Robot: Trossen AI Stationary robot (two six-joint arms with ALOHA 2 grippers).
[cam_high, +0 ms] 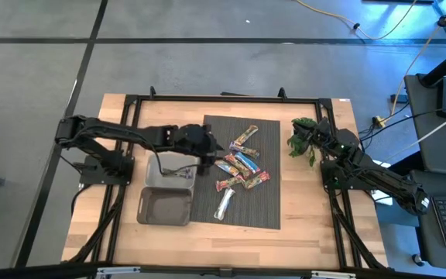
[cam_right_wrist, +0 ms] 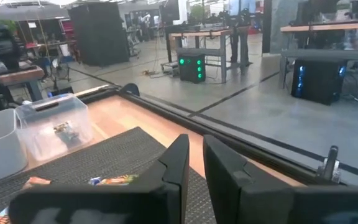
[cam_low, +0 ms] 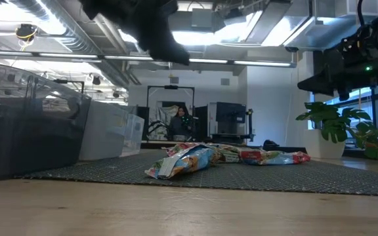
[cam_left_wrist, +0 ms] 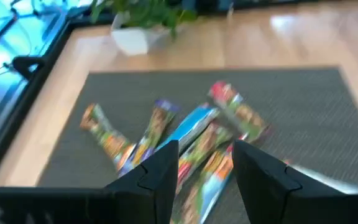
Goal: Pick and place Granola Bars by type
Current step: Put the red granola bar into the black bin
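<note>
Several granola bars (cam_high: 241, 164) in shiny blue, red-orange and brown-yellow wrappers lie in a loose pile on the dark mat (cam_high: 265, 209). A silver bar (cam_high: 224, 203) lies a little nearer the front edge. My left gripper (cam_high: 211, 147) hangs open above the pile's left side, well clear of the mat in the low view (cam_low: 166, 46). Its wrist view shows the bars (cam_left_wrist: 197, 134) beyond the gap between its fingers. My right gripper (cam_right_wrist: 196, 168) waits slightly open at the table's right side, beside the plant.
A clear bin (cam_high: 169, 174) with a bar inside (cam_right_wrist: 64, 130) and a grey bin (cam_high: 163, 208) stand left of the mat. A green plant sprig (cam_high: 302, 139) sits at the mat's far right corner. A black frame (cam_high: 223, 99) borders the table.
</note>
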